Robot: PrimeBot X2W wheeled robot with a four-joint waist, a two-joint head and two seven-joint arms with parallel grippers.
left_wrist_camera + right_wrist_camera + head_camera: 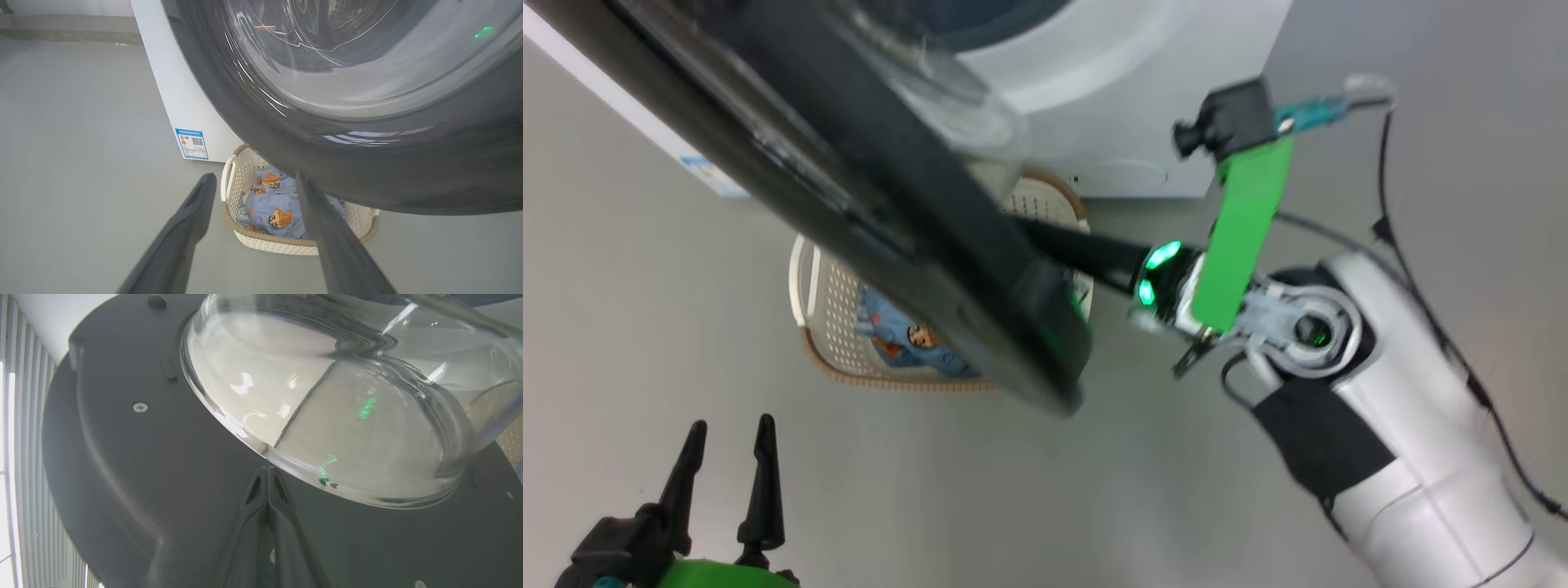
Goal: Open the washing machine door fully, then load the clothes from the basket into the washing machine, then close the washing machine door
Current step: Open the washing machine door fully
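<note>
Down at the left, the left gripper (731, 423) hangs low over the grey floor (645, 286) with its two dark fingers spread wide and nothing between them. It is parked well apart from the work, and that is where it belongs for now.

Moving right, the basket (817, 310) sits on the floor just in front of the washing machine (1111, 98), with the clothes (907, 335) heaped inside, blue with little orange figures. From the left wrist you can see the blue label (192, 143) low on the machine's side, just beside the basket's handle.

Centre stage is the washing machine door (890, 245), swung out from the front and cutting across the basket from where the head looks. I'd call it open, but not fully.

To the right, the right gripper (267, 468) reaches in behind the door. Its fingers are pressed flat together, gripping nothing, with the tips up at the dark grey inner face just below the glass bowl (327, 416). Whether they actually touch, I can't say.

So this looks like a push, not a pull. To do it well, I'd keep those closed tips on the plastic and off the glass, which is curved and likely to slip. The push should follow the door round its arc rather than go straight ahead, so the tips don't skate across. Go slowly near the end of the swing so the door doesn't bounce back over the basket. The left arm should wait until the clothes are uncovered.
</note>
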